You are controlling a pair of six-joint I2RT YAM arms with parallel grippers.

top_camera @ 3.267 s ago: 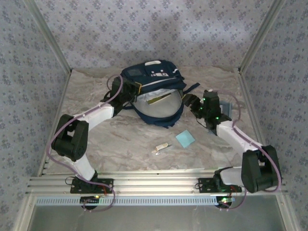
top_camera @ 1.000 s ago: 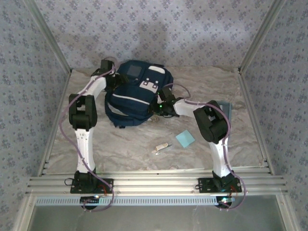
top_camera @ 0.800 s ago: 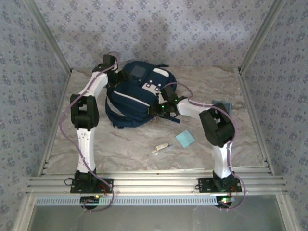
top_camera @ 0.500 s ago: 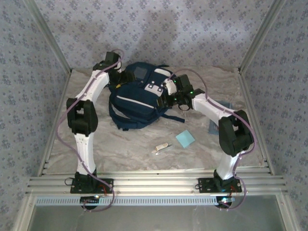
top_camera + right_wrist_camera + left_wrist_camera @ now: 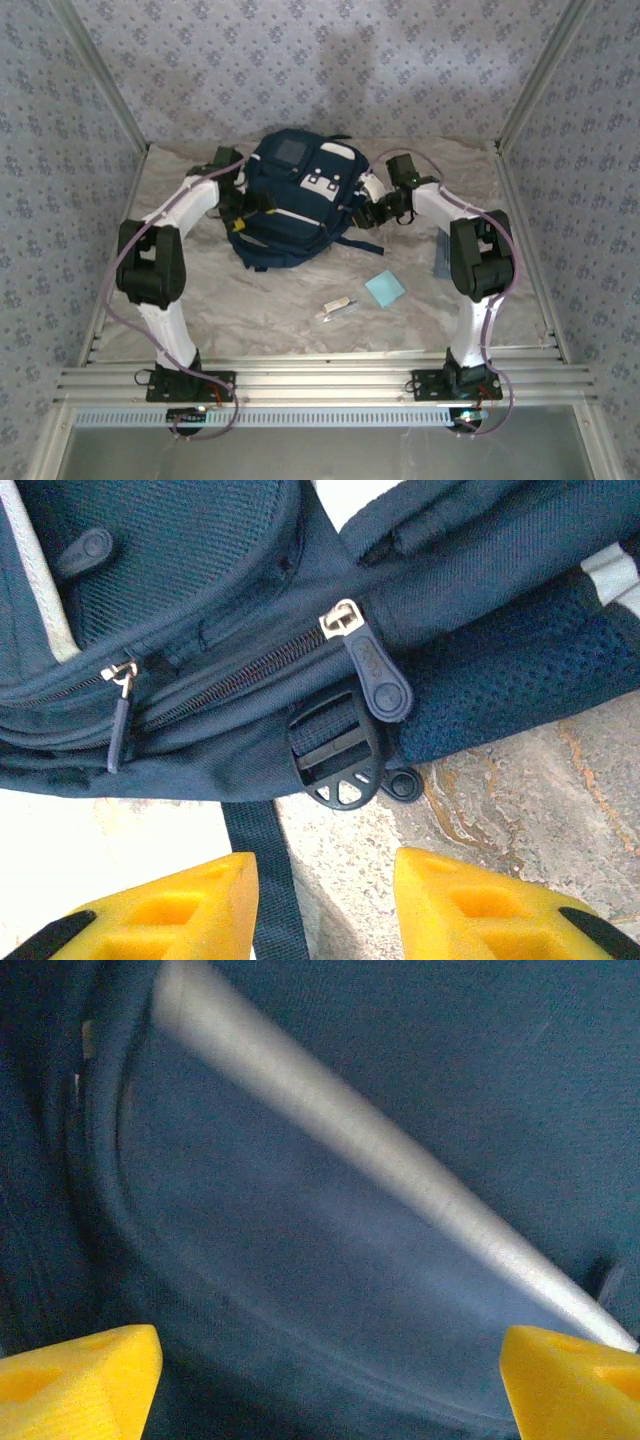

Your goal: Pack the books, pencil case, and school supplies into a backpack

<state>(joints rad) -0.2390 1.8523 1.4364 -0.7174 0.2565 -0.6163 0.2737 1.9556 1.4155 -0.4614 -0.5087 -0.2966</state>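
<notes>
The navy backpack (image 5: 295, 200) with white stripes lies at the back middle of the table, its main compartment still unzipped. My left gripper (image 5: 243, 207) is against its left side; in the left wrist view this gripper (image 5: 320, 1390) is open wide, with navy fabric and a white stripe (image 5: 330, 1130) just beyond the fingertips. At the pack's right side my right gripper (image 5: 372, 212) is open, holding nothing; in the right wrist view the gripper (image 5: 325, 910) faces a zipper pull (image 5: 378, 685) and a buckle (image 5: 340, 760). The light-blue pad (image 5: 385, 288) and white stick (image 5: 335, 308) lie on the table. A sliver of the grey pencil case (image 5: 440, 262) shows behind the right arm. The books are out of view.
A dark strap (image 5: 265, 880) trails from the pack over the marble table (image 5: 250, 300) between my right fingers. Patterned walls close in the left, back and right. Aluminium rails (image 5: 320, 385) run along the near edge.
My right gripper let go of the backpack, opened and drew back to the right. The left arm swung from the pack's far corner down to its left side. The pack shifted slightly right.
</notes>
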